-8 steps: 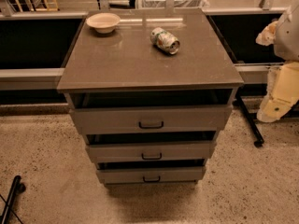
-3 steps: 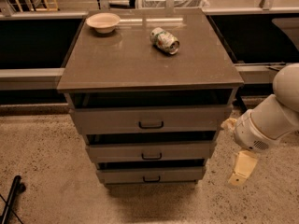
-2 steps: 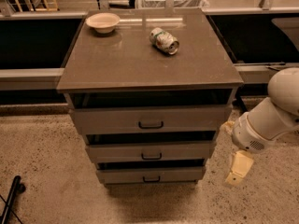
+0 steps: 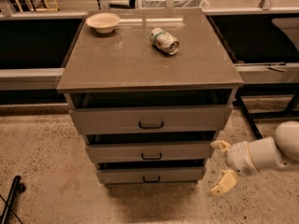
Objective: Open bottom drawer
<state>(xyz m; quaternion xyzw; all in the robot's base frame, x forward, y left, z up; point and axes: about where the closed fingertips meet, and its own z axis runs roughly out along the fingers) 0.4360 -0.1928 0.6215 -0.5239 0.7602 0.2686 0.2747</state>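
A grey cabinet holds three stacked drawers. The bottom drawer (image 4: 150, 175) is the lowest one, with a shallow flat front and a small dark bar handle (image 4: 151, 179). It stands slightly out, with a dark gap above it. My gripper (image 4: 221, 165) is low at the right, just beside the cabinet's right side, level with the middle and bottom drawers. Its two cream fingers (image 4: 224, 183) are spread apart and hold nothing. It touches no drawer.
The cabinet top (image 4: 117, 64) bears a cream bowl (image 4: 103, 21) at the back left and a can on its side (image 4: 164, 40). The middle drawer (image 4: 150, 151) and top drawer (image 4: 150, 119) sit above. Dark shelving runs behind; a black stand leg (image 4: 11, 199) lies at lower left.
My arm has come down from the upper right to the lower right and moved left towards the cabinet's side. The drawers, bowl and can have not moved.
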